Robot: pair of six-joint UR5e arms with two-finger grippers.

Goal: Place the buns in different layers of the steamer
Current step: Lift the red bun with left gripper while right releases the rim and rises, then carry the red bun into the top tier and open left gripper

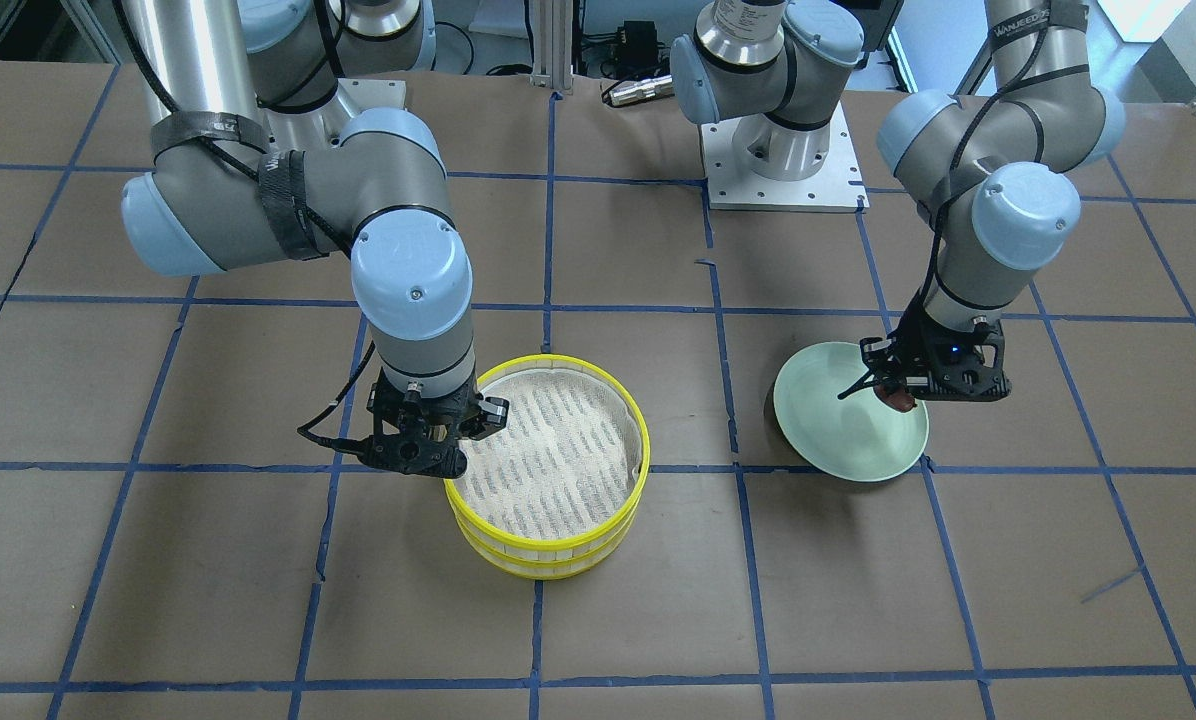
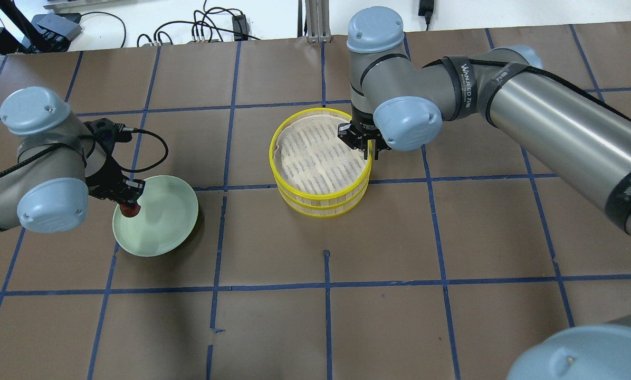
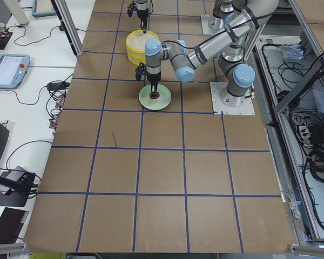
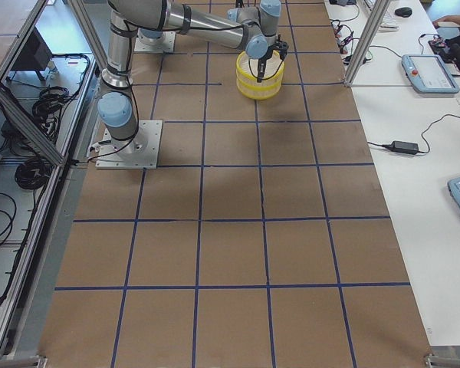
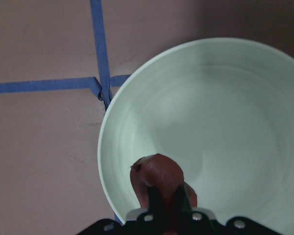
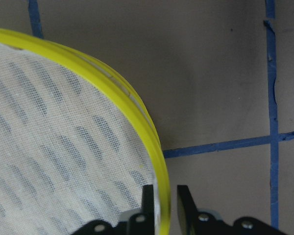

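Observation:
The steamer stands as two stacked layers, the upper layer [image 1: 642, 440] [image 2: 276, 158] on the lower layer [image 1: 548, 565] [image 2: 321, 207]. The upper layer's white mesh floor is bare. My right gripper [image 1: 466, 450] [image 2: 369, 152] [image 6: 164, 196] is opening around the upper layer's yellow rim [image 6: 137, 112], one finger inside and one outside. My left gripper [image 1: 896, 392] [image 2: 130, 203] [image 5: 169, 198] is shut on the reddish-brown bun [image 1: 899, 399] [image 2: 130, 210] [image 5: 156, 172], over the edge of the pale green plate [image 1: 848, 445] [image 2: 162, 224] [image 5: 225, 112]. The white bun is hidden.
The brown table top carries a grid of blue tape lines [image 2: 326, 285]. The two arm bases [image 1: 783, 160] stand at the robot's edge of the table. Cables and devices [image 2: 204, 29] lie beyond the far edge.

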